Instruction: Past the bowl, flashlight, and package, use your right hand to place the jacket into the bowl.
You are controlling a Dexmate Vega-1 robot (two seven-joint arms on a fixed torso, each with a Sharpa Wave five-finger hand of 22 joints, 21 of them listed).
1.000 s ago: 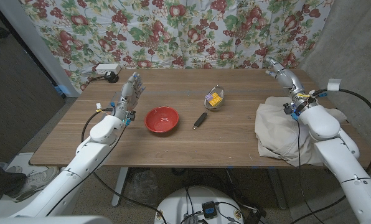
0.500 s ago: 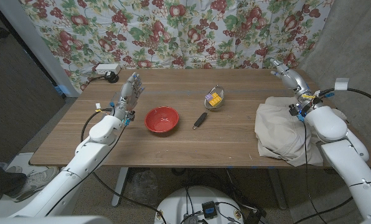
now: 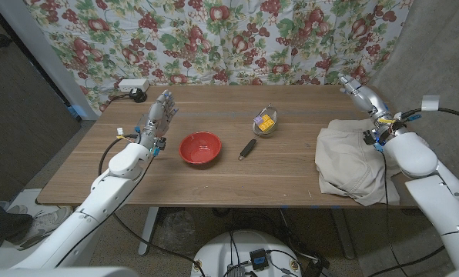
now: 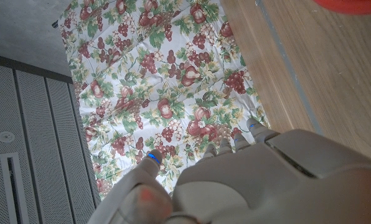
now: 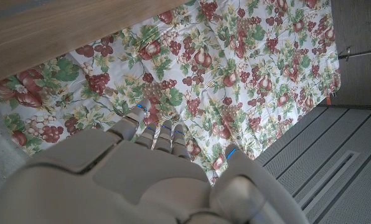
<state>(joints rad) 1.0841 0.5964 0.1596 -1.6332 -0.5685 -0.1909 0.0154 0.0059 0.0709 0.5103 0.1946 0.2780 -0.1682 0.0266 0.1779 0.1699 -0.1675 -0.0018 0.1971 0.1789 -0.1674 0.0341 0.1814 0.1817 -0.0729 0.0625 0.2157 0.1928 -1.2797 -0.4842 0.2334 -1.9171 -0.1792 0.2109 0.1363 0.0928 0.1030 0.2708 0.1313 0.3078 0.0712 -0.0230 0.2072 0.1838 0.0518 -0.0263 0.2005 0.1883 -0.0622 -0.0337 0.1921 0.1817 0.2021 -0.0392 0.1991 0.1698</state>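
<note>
Wooden table (image 3: pixel 214 181). Red bowl (image 3: pixel 200 148) left of centre, black flashlight (image 3: pixel 247 148) mid-table, package (image 3: pixel 265 122) behind it, beige jacket (image 3: pixel 351 160) draped over right edge.

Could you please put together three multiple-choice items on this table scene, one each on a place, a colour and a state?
1. Where does the flashlight lie?
A. between the bowl and the package
B. inside the bowl
C. on the jacket

2. What colour is the bowl?
A. blue
B. red
C. white

3. What does the right hand hold?
A. the jacket
B. the package
C. nothing

Key: 1 A, the flashlight sits on bare wood between them; 2 B, the head view shows it red; 3 C, the hand is raised beyond the jacket, fingers apart.
</note>
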